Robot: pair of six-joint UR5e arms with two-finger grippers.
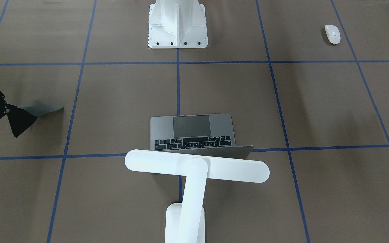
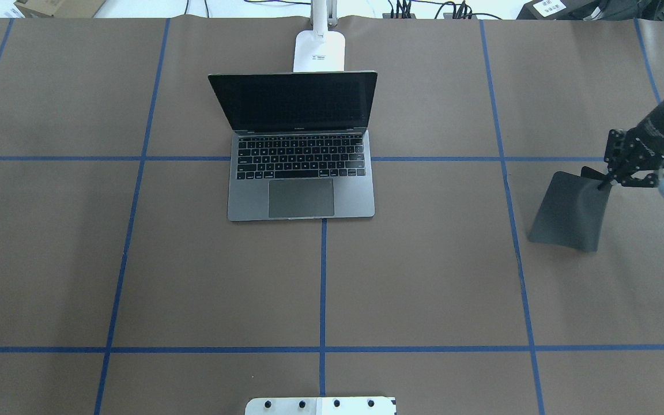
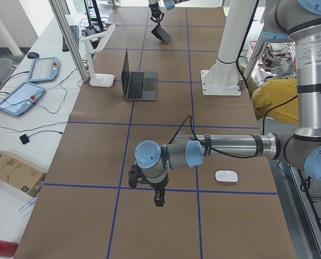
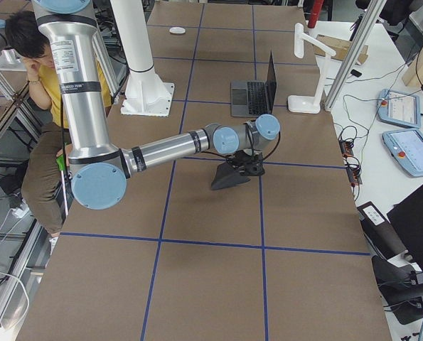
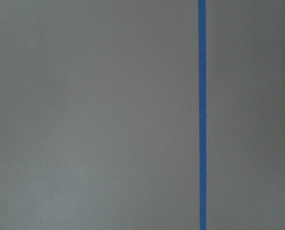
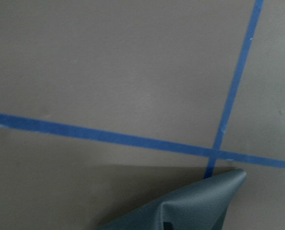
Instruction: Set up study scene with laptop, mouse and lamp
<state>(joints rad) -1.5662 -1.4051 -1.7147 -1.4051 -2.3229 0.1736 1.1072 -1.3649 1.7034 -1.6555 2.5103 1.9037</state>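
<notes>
The laptop (image 2: 300, 173) stands open at the table's middle, screen dark and keyboard toward the robot. Right behind it is the lamp (image 1: 198, 166), its base (image 2: 319, 51) on the far side and its light bar over the lid. Far off on the robot's left lies the mouse (image 1: 332, 33) (image 3: 225, 176), close to my left arm. My left gripper (image 3: 158, 198) hangs over bare table near the mouse; I cannot tell whether it is open or shut. My right gripper (image 2: 602, 184) is shut on a thin black mat (image 2: 568, 210), which is lifted clear of the table.
The white bolted pedestal (image 1: 177, 30) stands at the robot's side of the table. Blue tape lines (image 5: 202, 115) grid the brown surface. A person in yellow (image 4: 40, 78) sits beside the robot. Tablets and cables (image 3: 20, 97) lie on the side bench beyond the lamp.
</notes>
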